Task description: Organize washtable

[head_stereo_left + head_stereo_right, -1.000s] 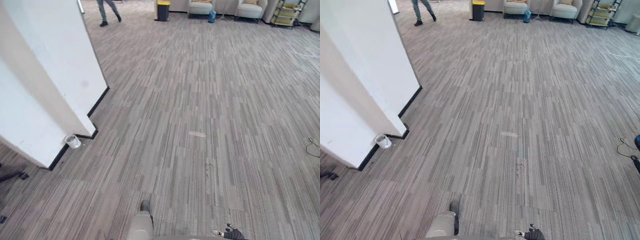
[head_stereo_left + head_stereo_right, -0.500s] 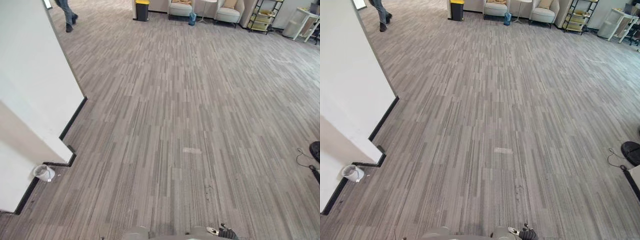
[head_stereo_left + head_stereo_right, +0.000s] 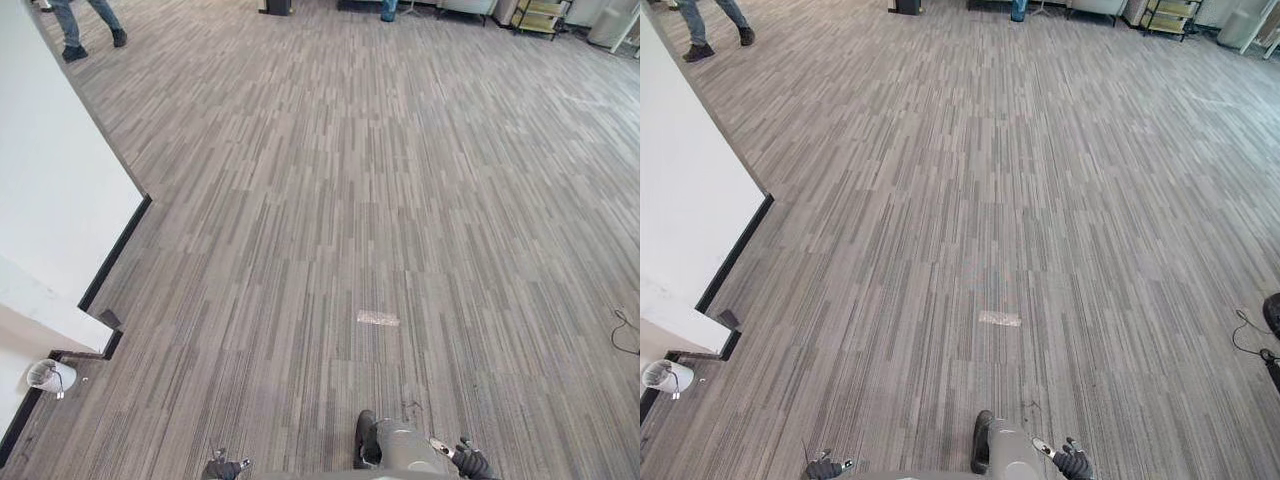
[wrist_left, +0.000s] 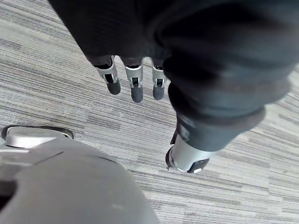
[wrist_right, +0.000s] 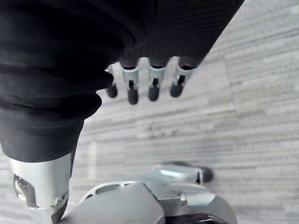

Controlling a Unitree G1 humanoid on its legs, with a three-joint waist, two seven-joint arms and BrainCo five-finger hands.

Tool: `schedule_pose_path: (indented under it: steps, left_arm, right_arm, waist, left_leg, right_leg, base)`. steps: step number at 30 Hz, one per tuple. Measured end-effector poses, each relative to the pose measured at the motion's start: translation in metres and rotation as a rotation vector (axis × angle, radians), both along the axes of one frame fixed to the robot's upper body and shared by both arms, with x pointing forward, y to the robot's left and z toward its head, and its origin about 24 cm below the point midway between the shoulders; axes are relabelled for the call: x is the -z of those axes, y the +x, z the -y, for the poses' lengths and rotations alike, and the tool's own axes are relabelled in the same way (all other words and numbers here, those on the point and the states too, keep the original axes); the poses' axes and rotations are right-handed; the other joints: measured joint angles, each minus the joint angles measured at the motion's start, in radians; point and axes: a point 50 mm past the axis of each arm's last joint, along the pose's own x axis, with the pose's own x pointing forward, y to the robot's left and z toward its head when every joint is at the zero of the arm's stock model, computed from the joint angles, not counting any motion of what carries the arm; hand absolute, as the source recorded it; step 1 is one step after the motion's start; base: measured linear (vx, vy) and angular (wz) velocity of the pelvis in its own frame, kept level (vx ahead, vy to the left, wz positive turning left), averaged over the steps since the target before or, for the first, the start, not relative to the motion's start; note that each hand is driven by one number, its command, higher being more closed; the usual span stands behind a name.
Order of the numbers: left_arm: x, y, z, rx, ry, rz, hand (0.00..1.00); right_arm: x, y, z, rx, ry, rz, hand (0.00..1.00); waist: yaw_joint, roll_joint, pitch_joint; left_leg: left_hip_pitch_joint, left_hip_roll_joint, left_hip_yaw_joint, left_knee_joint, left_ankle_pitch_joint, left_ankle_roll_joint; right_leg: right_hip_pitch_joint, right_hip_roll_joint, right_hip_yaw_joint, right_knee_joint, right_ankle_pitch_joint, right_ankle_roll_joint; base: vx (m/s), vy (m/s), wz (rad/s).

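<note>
Walking stage. The left robot hand (image 4: 135, 88) and right robot hand (image 5: 152, 86) hang empty, fingers loosely straight, above the carpet floor (image 3: 400, 150). Where the washtable stands cannot be told. Best course, probably: steady steps, clear the white wall (image 3: 50, 200) at frame left, and locate it first.

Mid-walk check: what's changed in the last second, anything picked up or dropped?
The whole view shifted, so the camera moved with the robot's walk; no object visibly moved. Nothing was taken hold of or let go. The left hand and right hand hang open, holding nothing. The small white container stays by the wall corner, the pale patch on the floor.
</note>
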Motion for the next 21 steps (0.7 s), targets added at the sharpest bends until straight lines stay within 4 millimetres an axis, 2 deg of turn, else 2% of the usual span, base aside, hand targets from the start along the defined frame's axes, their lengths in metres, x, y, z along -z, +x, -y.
schedule_pose_path:
  steps: [2, 3, 4, 5, 6, 7, 8, 9, 11, 12, 13, 14, 15, 16, 17, 18, 20, 21]
  left_arm:
    - [-0.001, 0.000, 0.000, -0.001, 0.001, 0.007, 0.00]
    - [0.000, -0.002, 0.001, -0.002, -0.002, 0.003, 0.00]
    - [-0.001, -0.003, 0.002, -0.004, -0.003, 0.008, 0.00]
    - [-0.001, -0.002, 0.002, -0.005, -0.004, 0.011, 0.00]
    - [0.000, -0.005, 0.002, -0.005, -0.003, 0.005, 0.00]
    - [0.000, -0.010, -0.001, -0.010, 0.007, -0.006, 0.00]
    - [0.000, -0.011, -0.001, -0.020, 0.011, -0.005, 0.00]
    - [-0.001, -0.009, -0.001, -0.020, 0.015, -0.001, 0.00]
    - [-0.001, -0.010, -0.002, -0.013, 0.018, -0.003, 0.00]
    - [-0.001, -0.009, -0.001, -0.004, 0.017, -0.004, 0.00]
    - [-0.001, -0.009, 0.000, 0.001, 0.017, -0.004, 0.00]
    - [-0.001, -0.007, 0.000, 0.017, 0.019, -0.003, 0.00]
    - [0.000, -0.007, 0.002, 0.031, 0.010, -0.006, 0.00]
    - [0.001, -0.008, 0.004, 0.038, 0.005, -0.011, 0.00]
    - [0.001, -0.011, 0.000, 0.048, 0.013, -0.027, 0.00]
    - [0.000, -0.008, -0.004, 0.063, 0.027, -0.024, 0.00]
    - [-0.001, -0.004, -0.006, 0.072, 0.031, -0.016, 0.00]
    - [-0.002, 0.000, -0.006, 0.072, 0.029, -0.007, 0.00]
  right_arm:
    - [0.001, -0.003, 0.000, 0.001, 0.002, -0.014, 0.00]
    - [0.001, -0.004, 0.001, -0.004, 0.000, -0.019, 0.00]
    - [0.001, -0.003, 0.002, -0.022, -0.006, -0.021, 0.00]
    - [0.001, -0.004, 0.003, -0.040, -0.010, -0.026, 0.00]
    - [0.002, -0.005, 0.002, -0.048, -0.008, -0.036, 0.00]
    - [0.002, -0.004, 0.002, -0.058, -0.010, -0.036, 0.00]
    - [0.003, -0.006, 0.002, -0.057, -0.008, -0.046, 0.00]
    - [0.004, -0.008, 0.001, -0.055, -0.006, -0.061, 0.00]
    - [0.005, -0.007, 0.003, -0.062, -0.006, -0.074, 0.00]
    - [0.005, -0.006, 0.003, -0.078, -0.009, -0.079, 0.00]
    - [0.005, -0.006, 0.002, -0.082, -0.009, -0.078, 0.00]
    - [0.005, -0.006, 0.003, -0.085, -0.012, -0.076, 0.00]
    - [0.004, -0.005, 0.005, -0.085, -0.019, -0.073, 0.00]
    - [0.004, -0.005, 0.007, -0.085, -0.025, -0.074, 0.00]
    - [0.004, -0.004, 0.004, -0.085, -0.019, -0.073, 0.00]
    - [0.005, -0.005, -0.001, -0.088, -0.011, -0.072, 0.00]
    - [0.005, -0.003, -0.002, -0.106, -0.009, -0.072, 0.00]
    - [0.005, -0.003, -0.003, -0.114, -0.007, -0.073, 0.00]
  waist:
    - [0.000, 0.001, -0.004]
    - [0.000, 0.009, -0.012]
    - [-0.001, 0.014, -0.021]
    - [0.003, 0.016, -0.024]
    - [0.004, 0.014, -0.024]
    - [0.002, 0.012, -0.022]
    - [0.003, 0.014, -0.021]
    - [0.006, 0.004, -0.015]
    - [0.006, 0.010, -0.011]
    - [0.007, 0.010, -0.011]
    - [0.007, 0.009, -0.011]
    - [0.005, 0.012, -0.009]
    - [0.003, 0.026, -0.005]
    - [0.006, 0.031, -0.001]
    - [0.006, 0.022, -0.007]
    - [0.007, -0.006, -0.006]
    - [0.022, -0.008, 0.004]
    - [0.033, -0.019, 0.011]
  left_leg:
    - [-0.002, 0.009, -0.017, 0.051, 0.055, 0.000]
    - [-0.028, 0.021, -0.034, 0.107, 0.077, -0.006]
    - [-0.094, 0.043, -0.069, 0.230, 0.123, -0.017]
    - [-0.174, 0.065, -0.097, 0.372, 0.204, -0.040]
    - [-0.205, 0.078, -0.095, 0.436, 0.252, -0.056]
    - [-0.263, 0.120, -0.071, 0.553, 0.249, -0.047]
    - [-0.296, 0.141, -0.034, 0.603, 0.232, -0.022]
    - [-0.330, 0.149, 0.014, 0.622, 0.188, 0.002]
    - [-0.371, 0.144, 0.072, 0.563, 0.129, 0.002]
    - [-0.388, 0.127, 0.096, 0.468, 0.115, -0.001]
    - [-0.392, 0.113, 0.104, 0.401, 0.115, -0.002]
    - [-0.403, 0.088, 0.107, 0.253, 0.122, -0.002]
    - [-0.403, 0.063, 0.104, 0.087, 0.175, -0.001]
    - [-0.408, 0.050, 0.099, 0.046, 0.218, 0.031]
    - [-0.385, 0.015, 0.100, -0.001, 0.226, 0.024]
    - [-0.376, -0.016, 0.096, -0.025, 0.233, 0.036]
    - [-0.385, -0.026, 0.084, -0.001, 0.232, 0.044]
    - [-0.411, -0.028, 0.064, 0.067, 0.232, 0.045]
  right_leg:
    - [0.037, 0.004, -0.012, -0.001, -0.050, 0.007]
    - [0.061, 0.012, -0.018, -0.025, -0.055, 0.002]
    - [0.089, 0.032, -0.035, -0.055, -0.058, -0.004]
    - [0.116, 0.052, -0.042, -0.081, -0.063, -0.013]
    - [0.133, 0.059, -0.044, -0.097, -0.065, -0.018]
    - [0.172, 0.078, -0.047, -0.135, -0.065, -0.026]
    - [0.210, 0.088, -0.045, -0.167, -0.059, -0.036]
    - [0.259, 0.088, -0.044, -0.210, -0.054, -0.048]
    - [0.309, 0.078, -0.043, -0.250, -0.049, -0.047]
    - [0.329, 0.064, -0.043, -0.261, -0.050, -0.040]
    - [0.334, 0.054, -0.043, -0.262, -0.052, -0.034]
    - [0.341, 0.040, -0.043, -0.262, -0.061, -0.016]
    - [0.347, 0.035, -0.043, -0.257, -0.073, 0.004]
    - [0.351, 0.032, -0.038, -0.250, -0.079, 0.014]
    - [0.353, 0.001, -0.031, -0.253, -0.088, 0.036]
    - [0.364, -0.018, -0.038, -0.293, -0.079, 0.053]
    - [0.383, -0.017, -0.039, -0.330, -0.065, 0.058]
    - [0.407, -0.022, -0.036, -0.358, -0.054, 0.054]
  base:
    - [0.17, -0.204, 0.17]
    - [0.18, -0.148, 0.27]
    - [0.18, -0.145, 0.22]
    - [0.19, -0.160, 0.13]
    - [0.26, -0.203, 0.05]
    - [0.24, -0.147, 0.03]
    - [0.30, -0.140, 0.07]
    - [0.20, -0.065, 0.08]
    - [0.21, -0.025, 0.03]
    - [0.17, 0.032, -0.05]
    - [0.19, 0.121, -0.02]
    - [0.22, 0.172, 0.06]
    - [0.22, 0.199, 0.06]
    - [0.20, 0.180, 0.11]
    - [0.22, 0.150, 0.23]
    - [0.22, 0.134, 0.26]
    - [0.15, 0.083, 0.13]
    - [0.18, 0.114, 0.05]
